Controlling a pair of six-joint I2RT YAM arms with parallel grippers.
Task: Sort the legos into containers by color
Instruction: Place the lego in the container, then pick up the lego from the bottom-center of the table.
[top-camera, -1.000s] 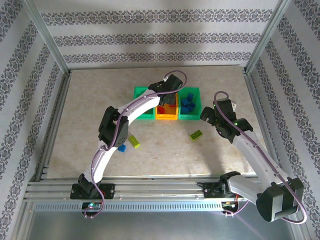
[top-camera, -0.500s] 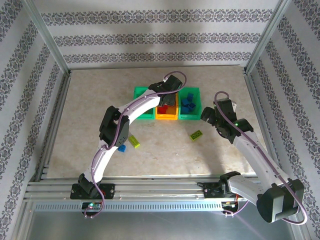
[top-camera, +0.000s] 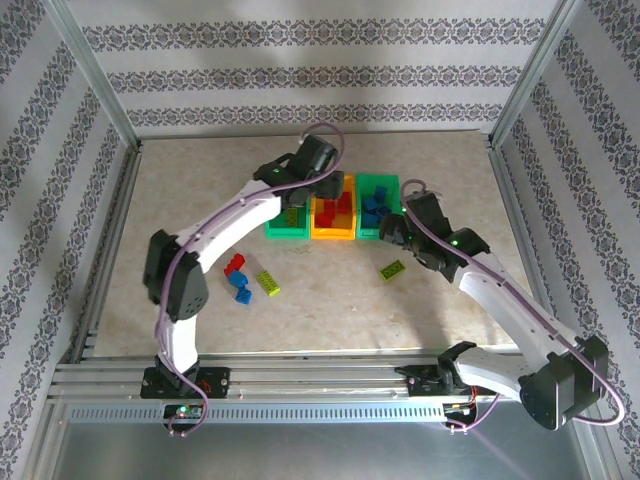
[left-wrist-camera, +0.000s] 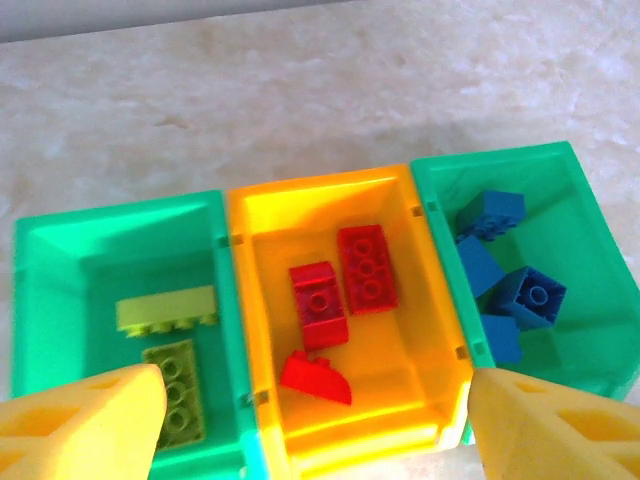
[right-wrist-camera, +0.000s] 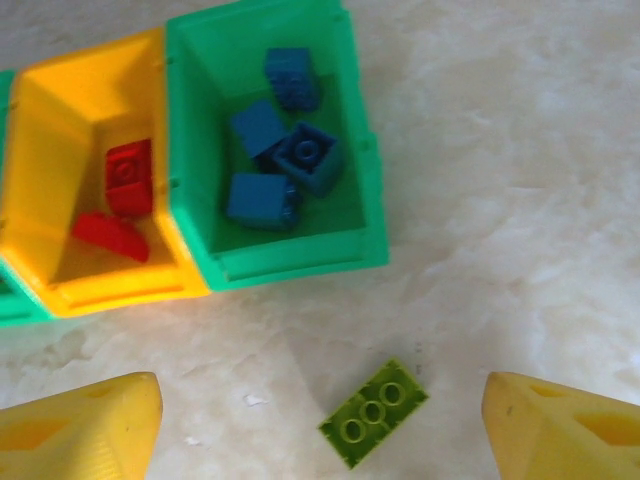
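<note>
Now that three red bricks (left-wrist-camera: 345, 285) lie in the orange middle bin (left-wrist-camera: 262, 250), one of them a small wedge near its front wall, the drop looks finished. A second ago the left end effector (left-wrist-camera: 320, 430) was nearly closed over that bin; it has since spread wide and hangs empty above the row. Blue bricks (left-wrist-camera: 505, 270) sit in the right green bin (left-wrist-camera: 590, 250), and two yellow-green bricks (left-wrist-camera: 170, 350) lie in the left green bin (left-wrist-camera: 50, 290).

Loose red pieces (top-camera: 235, 265), blue pieces (top-camera: 242, 291) and a yellow-green piece (top-camera: 267, 283) rest on the counter (top-camera: 330, 300), some of them uncovered when the left arm's elbow swung aside. Another yellow-green brick (right-wrist-camera: 373, 413) lies to the right. The right end effector (right-wrist-camera: 320, 420) has moved in over it, fingers apart, gripping nothing.
</note>
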